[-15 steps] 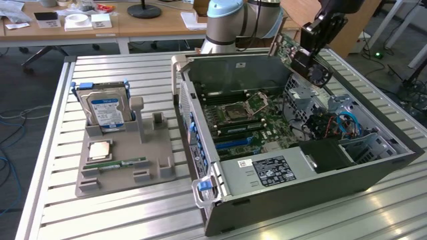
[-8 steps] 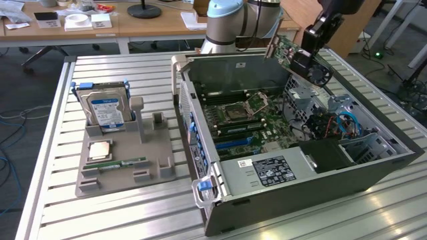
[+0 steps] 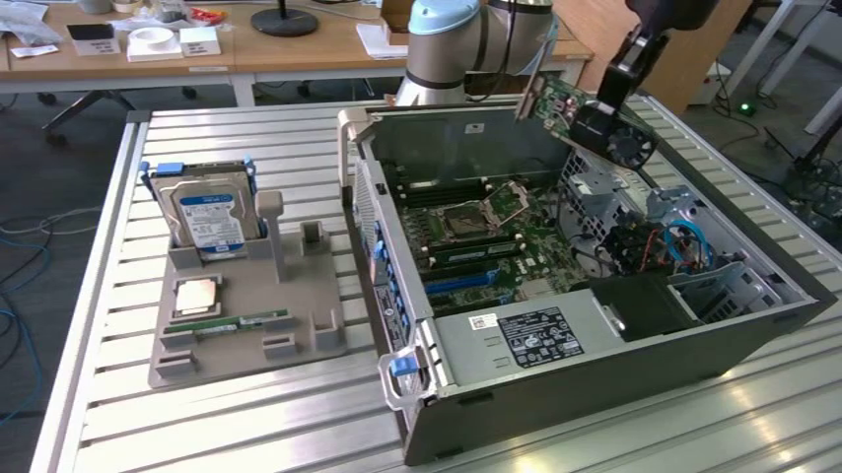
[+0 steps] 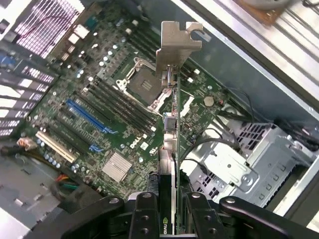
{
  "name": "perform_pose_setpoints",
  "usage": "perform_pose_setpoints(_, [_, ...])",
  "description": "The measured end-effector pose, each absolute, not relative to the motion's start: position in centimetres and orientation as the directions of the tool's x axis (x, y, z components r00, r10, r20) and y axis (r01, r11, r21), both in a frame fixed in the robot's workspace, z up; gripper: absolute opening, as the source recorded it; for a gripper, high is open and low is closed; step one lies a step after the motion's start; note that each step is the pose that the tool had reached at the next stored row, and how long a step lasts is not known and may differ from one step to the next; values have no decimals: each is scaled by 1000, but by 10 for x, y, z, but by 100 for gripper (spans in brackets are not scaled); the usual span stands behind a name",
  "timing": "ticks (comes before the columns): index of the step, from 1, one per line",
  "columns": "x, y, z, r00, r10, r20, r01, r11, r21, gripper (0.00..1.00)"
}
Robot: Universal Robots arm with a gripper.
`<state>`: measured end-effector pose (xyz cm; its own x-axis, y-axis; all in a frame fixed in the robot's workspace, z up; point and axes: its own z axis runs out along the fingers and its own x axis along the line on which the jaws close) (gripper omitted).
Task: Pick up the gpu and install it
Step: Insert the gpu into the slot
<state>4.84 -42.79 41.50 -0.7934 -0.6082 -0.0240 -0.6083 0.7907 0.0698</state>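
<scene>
Claw (image 4: pixel 168 201) is pinching the gpu (image 3: pixel 595 120) edge-on. The card hangs tilted over the far corner of the open computer case (image 3: pixel 684 345), above the motherboard (image 4: pixel 99 114). There's a small green logo (image 4: pixel 165 226) on the card, and the case sticker's (image 3: pixel 539 335) print is too small to read.

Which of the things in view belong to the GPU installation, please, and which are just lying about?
Job in hand: the gpu, held by the gripper above the open computer case; the motherboard inside it.
Lying about: hard drive, processor chip and memory stick on the grey holder; the cluttered desk behind.
</scene>
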Motion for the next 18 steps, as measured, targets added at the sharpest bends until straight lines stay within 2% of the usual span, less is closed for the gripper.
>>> perform_pose_setpoints(18, [48, -428, 412, -556, -831, -24, -830, 553, 70, 26])
